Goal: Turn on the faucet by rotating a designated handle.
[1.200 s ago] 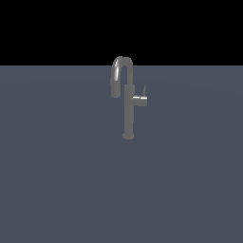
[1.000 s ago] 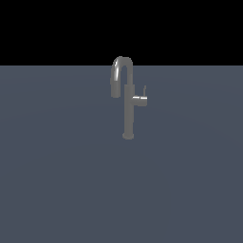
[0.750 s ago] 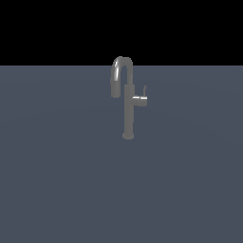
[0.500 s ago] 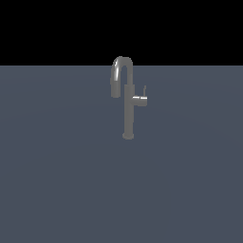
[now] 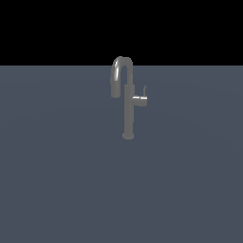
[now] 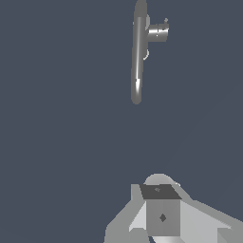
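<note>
A slim grey faucet [image 5: 128,107] stood upright on a flat slate-grey worktop [image 5: 57,180], just above the centre of the exterior frame, its gooseneck spout arching over toward the exterior view's left. The handle [image 5: 141,98], a short horizontal stub tipped with a thin upright lever, projected from the column toward the exterior view's right. No arm appeared in that frame. In the wrist frame the faucet [image 6: 138,52] and handle [image 6: 158,33] sat near the upper edge, well apart from the gripper [image 6: 161,213], whose pale body filled the lower middle; whether its jaws were parted or closed could not be told, and nothing was seen in their hold.
</note>
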Robot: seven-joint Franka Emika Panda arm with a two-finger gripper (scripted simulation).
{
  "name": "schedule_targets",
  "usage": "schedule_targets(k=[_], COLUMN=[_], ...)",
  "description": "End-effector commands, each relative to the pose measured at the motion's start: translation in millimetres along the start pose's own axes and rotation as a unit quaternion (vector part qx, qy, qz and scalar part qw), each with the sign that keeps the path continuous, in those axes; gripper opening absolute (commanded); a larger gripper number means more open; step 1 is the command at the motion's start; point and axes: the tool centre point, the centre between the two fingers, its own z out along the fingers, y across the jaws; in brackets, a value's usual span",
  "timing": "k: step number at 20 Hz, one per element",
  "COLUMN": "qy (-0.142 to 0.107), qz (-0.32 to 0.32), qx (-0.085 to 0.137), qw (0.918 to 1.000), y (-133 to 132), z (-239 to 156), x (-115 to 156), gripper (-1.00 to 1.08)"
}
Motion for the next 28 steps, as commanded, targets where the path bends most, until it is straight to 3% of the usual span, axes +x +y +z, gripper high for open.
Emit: schedule_targets(k=[1,8,15,21,28], qy=[-0.017,-0.066,-0.117,-0.162,-0.215], qz=[0.022,0.085,0.151,0.209,0.275], qx=[0.022,0.086,0.153,0.213,0.282], qw=[0.9994,0.9905,0.9697,0.9408,0.8936], y=[-1.5,-2.2,2.4,10.6,24.4], z=[0.3,3.8,12.1,24.3,45.3], x=[15.3,59.6,105.4,145.2,189.5], gripper=[-1.0,-1.0,-1.0,-1.0,-1.0])
